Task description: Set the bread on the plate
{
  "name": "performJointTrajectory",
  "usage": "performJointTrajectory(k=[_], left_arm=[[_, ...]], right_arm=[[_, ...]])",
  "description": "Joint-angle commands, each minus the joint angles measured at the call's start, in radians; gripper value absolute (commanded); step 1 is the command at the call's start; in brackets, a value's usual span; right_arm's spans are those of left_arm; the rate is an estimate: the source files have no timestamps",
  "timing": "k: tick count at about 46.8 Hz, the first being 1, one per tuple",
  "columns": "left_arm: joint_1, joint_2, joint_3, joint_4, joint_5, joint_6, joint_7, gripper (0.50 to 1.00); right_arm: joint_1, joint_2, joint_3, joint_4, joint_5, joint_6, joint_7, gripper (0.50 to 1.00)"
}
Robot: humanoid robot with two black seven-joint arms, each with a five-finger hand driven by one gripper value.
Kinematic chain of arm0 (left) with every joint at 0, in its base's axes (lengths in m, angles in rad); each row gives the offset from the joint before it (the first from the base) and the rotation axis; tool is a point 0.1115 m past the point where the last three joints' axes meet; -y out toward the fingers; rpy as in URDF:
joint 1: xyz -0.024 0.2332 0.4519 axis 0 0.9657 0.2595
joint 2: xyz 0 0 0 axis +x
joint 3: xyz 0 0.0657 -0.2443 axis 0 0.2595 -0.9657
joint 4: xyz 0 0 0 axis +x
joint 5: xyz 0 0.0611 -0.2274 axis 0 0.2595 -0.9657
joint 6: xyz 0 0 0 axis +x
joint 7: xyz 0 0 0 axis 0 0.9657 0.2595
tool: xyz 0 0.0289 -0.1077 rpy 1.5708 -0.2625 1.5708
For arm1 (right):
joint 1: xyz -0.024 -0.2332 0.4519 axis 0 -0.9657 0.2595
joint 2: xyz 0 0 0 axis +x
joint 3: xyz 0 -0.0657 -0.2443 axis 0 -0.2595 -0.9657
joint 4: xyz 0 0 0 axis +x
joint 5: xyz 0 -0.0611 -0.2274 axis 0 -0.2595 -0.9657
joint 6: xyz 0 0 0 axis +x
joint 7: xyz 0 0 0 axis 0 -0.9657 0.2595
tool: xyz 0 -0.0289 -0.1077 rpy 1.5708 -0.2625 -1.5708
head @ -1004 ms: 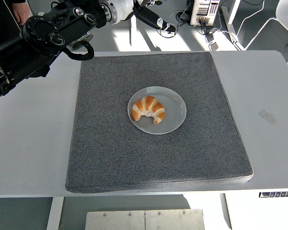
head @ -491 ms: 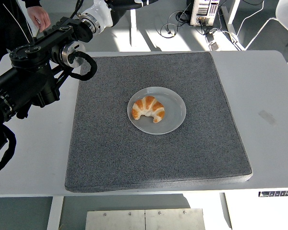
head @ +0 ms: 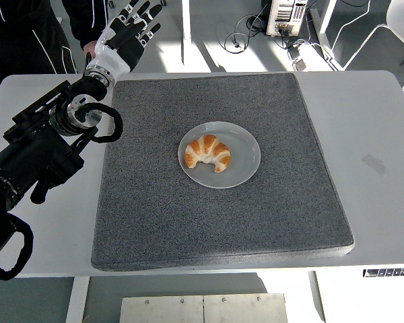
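A golden croissant (head: 208,153) lies on the left half of a grey round plate (head: 245,155), near the middle of a dark grey mat (head: 222,222). My left arm comes in from the left edge and stretches toward the mat's far left corner. Its hand (head: 129,30) hovers beyond the table's far edge with the fingers spread and nothing in them. That hand is well away from the croissant, up and to the left of it. No right arm shows.
The mat covers most of the white table (head: 377,134). A person in dark clothing (head: 81,23) stands at the top left, close behind my left hand. Cables and a computer case (head: 287,17) sit on the floor beyond the table.
My left arm has swung down and straightened out toward the far left, and its hand now shows with spread fingers. The croissant and plate have not moved.
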Motion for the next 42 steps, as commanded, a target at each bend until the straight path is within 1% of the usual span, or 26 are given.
performJointTrajectory(k=[1, 6, 10, 42], left_arm=[[0.017, -0.006, -0.026, 0.000, -0.002, -0.001, 0.000, 0.980], [0.040, -0.013, -0.050, 0.000, -0.002, -0.001, 0.003, 0.980], [0.050, -0.019, -0.052, 0.000, -0.002, -0.012, 0.003, 0.980], [0.078, -0.019, -0.052, 0.000, -0.059, -0.014, 0.001, 0.981]], right_arm=[[0.000, 0.000, -0.001, -0.001, 0.000, 0.001, 0.000, 1.000], [0.000, 0.000, -0.001, -0.001, 0.000, 0.001, 0.000, 1.000], [0.000, 0.000, 0.001, -0.001, 0.000, 0.001, 0.000, 1.000], [-0.002, 0.000, -0.002, 0.000, 0.000, 0.001, 0.000, 1.000]])
